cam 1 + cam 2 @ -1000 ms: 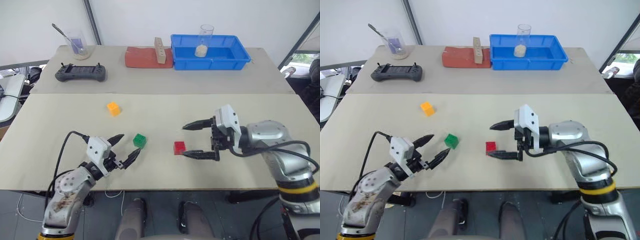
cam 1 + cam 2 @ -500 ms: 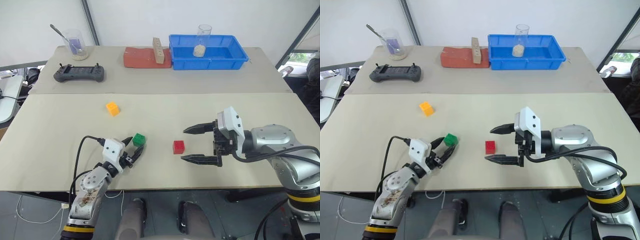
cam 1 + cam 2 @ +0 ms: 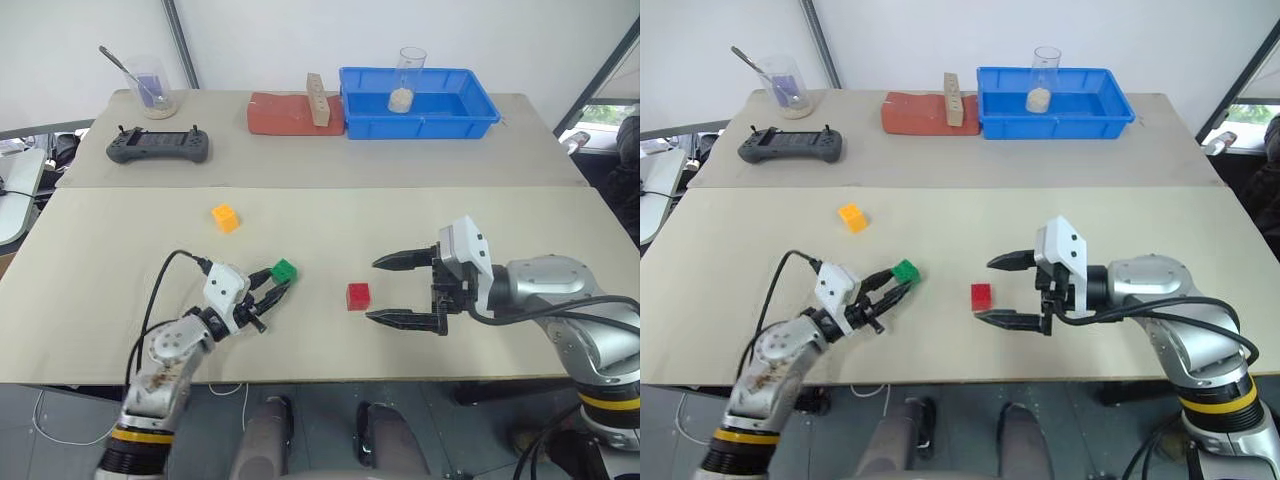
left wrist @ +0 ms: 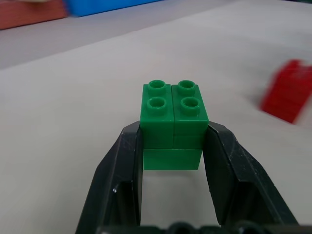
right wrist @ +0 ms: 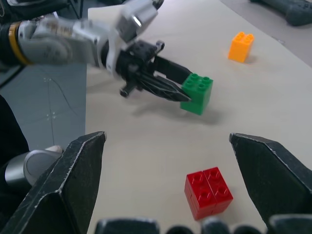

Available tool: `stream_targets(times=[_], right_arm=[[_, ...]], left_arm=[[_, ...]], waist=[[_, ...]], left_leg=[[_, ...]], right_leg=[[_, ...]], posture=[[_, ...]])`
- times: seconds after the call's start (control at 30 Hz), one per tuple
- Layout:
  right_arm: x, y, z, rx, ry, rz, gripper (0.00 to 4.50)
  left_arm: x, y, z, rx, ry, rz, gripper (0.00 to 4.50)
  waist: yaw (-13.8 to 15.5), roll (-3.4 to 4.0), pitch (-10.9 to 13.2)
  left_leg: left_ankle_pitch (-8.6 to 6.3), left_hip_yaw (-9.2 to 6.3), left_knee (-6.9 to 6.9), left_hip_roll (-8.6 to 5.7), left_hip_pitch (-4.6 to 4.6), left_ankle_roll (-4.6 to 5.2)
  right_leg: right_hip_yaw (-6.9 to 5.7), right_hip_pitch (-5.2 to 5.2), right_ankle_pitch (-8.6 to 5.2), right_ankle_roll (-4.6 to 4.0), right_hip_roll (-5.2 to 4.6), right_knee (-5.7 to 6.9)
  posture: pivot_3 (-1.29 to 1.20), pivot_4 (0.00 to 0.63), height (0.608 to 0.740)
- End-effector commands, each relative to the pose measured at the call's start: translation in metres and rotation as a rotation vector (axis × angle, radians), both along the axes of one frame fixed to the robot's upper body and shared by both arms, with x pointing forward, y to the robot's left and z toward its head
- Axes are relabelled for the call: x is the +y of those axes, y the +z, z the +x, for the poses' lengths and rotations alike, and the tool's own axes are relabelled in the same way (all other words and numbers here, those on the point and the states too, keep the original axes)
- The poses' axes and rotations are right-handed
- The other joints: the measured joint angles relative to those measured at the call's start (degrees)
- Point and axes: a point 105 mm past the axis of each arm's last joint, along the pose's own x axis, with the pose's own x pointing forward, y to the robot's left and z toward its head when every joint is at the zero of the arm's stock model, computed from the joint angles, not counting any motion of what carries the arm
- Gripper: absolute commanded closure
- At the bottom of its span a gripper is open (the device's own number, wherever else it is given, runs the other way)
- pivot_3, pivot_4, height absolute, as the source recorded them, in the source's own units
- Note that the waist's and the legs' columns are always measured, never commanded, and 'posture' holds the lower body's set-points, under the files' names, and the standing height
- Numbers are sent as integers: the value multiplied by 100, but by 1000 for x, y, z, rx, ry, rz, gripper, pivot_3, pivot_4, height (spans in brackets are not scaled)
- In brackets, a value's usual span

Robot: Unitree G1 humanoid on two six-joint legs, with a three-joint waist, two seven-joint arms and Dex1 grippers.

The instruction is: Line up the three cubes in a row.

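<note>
1. No row has been formed yet. The three cubes are spread across the near table (image 3: 90, 260): the orange-yellow cube (image 3: 227, 217) lies farthest back and to the left, the green cube (image 3: 284, 270) sits nearer the front edge, and the red cube (image 3: 358, 296) rests to the right of the green one, well apart from it.

2. One step is judged to be under way: the green cube is clamped between the two black fingers (image 4: 124, 170) of the left gripper (image 3: 272, 291). In the left wrist view the pads are seen pressed against the lower sides of the cube, with its studded top showing above them.

3. Whether the green cube is lifted or resting on the table cannot be told for certain.

4. Remaining work is judged to be the placing of the green cube in line with the others, and the shifting of at least one more cube, since the orange-yellow one is set well back from the other two.

5. The left arm is stretched low over the table, its gripper pointed forward and toward the right, roughly level.

6. The right gripper (image 3: 408, 291) is held spread wide, with nothing between its fingers. It is pointed leftward, tilted slightly down, just beside the red cube and apart from it.
</note>
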Motion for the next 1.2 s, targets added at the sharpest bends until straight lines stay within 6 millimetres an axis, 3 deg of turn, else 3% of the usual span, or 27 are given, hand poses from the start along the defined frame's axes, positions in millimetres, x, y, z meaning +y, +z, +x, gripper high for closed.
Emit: stream_targets(times=[0.03, 0.17, 0.3, 0.53, 0.87, 1.1, 1.2], right_arm=[[-3, 12, -2, -51, 12, 12, 0], [-6, 11, -1, -47, -3, 9, 0], [-6, 12, -2, -46, -15, 4, 0], [-8, 13, -7, -44, -35, -5, 0], [-9, 14, -7, -53, -52, -11, 0], [-8, 14, -5, -53, -51, -6, 0], [-5, 14, -4, -57, -45, 0, 0]], left_arm=[[-12, 20, -9, -38, -257, 34, 3252], [-16, 16, -5, -18, -494, 139, 3252], [-24, 5, 3, 1, -603, 179, 3252], [-33, 0, 21, -15, -625, 185, 3252], [-28, -14, 24, 1, -626, 202, 3252], [-22, -16, 27, -7, -623, 214, 52], [-16, -8, 28, -29, -606, 216, 52]], waist=[[-1, 0, 0], [10, 0, 0], [4, -2, 0], [5, -7, 3], [-1, -8, 4], [-1, -8, 4], [-2, -9, 4]], left_leg=[[0, 1, 0, 0, 0, -1], [-1, 9, 2, 0, 0, -1], [0, 16, 8, -1, -2, 0], [24, 14, 3, 2, -8, 51], [12, 13, 14, 4, -8, 34], [11, 13, 22, 4, -8, 33], [12, 13, 21, 4, -8, 34]], right_leg=[[0, 2, 0, 0, -1, -3], [0, 0, 0, 0, -5, -4], [0, 5, 1, 2, -8, -3], [1, -1, 1, 4, 2, 1], [1, 5, 2, 5, 1, 2], [1, 7, 4, 7, 0, 3], [1, 7, 4, 7, 0, 4]], posture=[[0, 150, 740], [0, 150, 740], [0, 150, 740], [0, 150, 740], [0, 150, 740], [0, 150, 740], [0, 150, 740]])
